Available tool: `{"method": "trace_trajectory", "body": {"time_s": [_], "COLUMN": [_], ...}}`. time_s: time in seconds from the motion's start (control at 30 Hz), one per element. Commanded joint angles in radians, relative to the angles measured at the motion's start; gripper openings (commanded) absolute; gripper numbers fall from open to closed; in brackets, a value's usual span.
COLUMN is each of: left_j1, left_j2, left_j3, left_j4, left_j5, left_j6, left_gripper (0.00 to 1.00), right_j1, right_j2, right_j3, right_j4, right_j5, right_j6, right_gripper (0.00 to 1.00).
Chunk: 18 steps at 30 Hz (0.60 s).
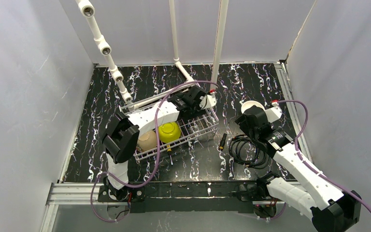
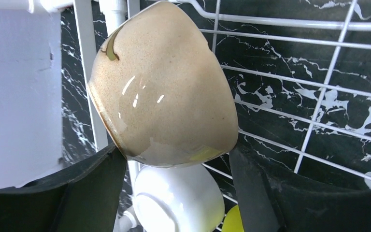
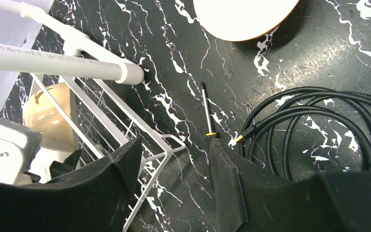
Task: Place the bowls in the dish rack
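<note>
Top external view, contents: rack mid-table, white wire, its long axis running near-left to far-right. Inside it: yellow bowl on the floor grid, and a second tan bowl just beside it at the left end, partly under my left arm. Left gripper: over the rack's far right corner. Left wrist view: tan bowl tipped on its side against the rack wall, lying between my left fingertips. Those jaws are spread wide, with the bowl touching or all but touching both. Whether I pinch it or merely bracket it, I cannot tell. White rounded item beneath it: likely another bowl. Right gripper: just off the rack's right end, jaws apart, nothing between them. Loose bowl: on the table outside the rack, white face, orange edge, ahead of the right jaws toward the right of the wrist view, cropped by the frame. It is round, so there is no long axis to square up to. My judgement is that the right arm is much the nearer and needs to reach forward to straddle its rim. Cable: coiled near, right of those jaws. Thin stick: just ahead of one finger. Remaining bowls: not found.
</note>
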Motion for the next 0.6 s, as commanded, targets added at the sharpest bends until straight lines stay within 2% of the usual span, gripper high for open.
{"method": "trace_trajectory", "body": {"time_s": [0.0, 0.1, 0.23, 0.37, 0.57], "left_j1": [-0.029, -0.045, -0.046, -0.046, -0.045], "left_j2": [-0.001, -0.005, -0.008, -0.013, -0.027], "left_j3": [-0.015, -0.035, -0.045, -0.028, 0.037], "left_j4": [-0.011, 0.01, 0.0, -0.064, -0.167], "left_j5": [-0.116, -0.168, -0.158, -0.1, -0.011], "left_j6": [0.149, 0.208, 0.208, 0.152, 0.057], "left_gripper": [0.55, 0.59, 0.73, 0.85, 0.92], "right_j1": [-0.011, -0.014, -0.021, -0.027, -0.032], "right_j2": [-0.007, -0.004, 0.003, 0.002, 0.001], "right_j3": [-0.009, -0.013, -0.017, -0.017, -0.018], "right_j4": [0.028, 0.036, 0.044, 0.048, 0.052], "right_j5": [0.0, -0.011, -0.025, -0.03, -0.036], "right_j6": [-0.003, 0.0, 0.0, 0.0, 0.0], "right_gripper": [0.63, 0.63, 0.63, 0.63, 0.63]}}
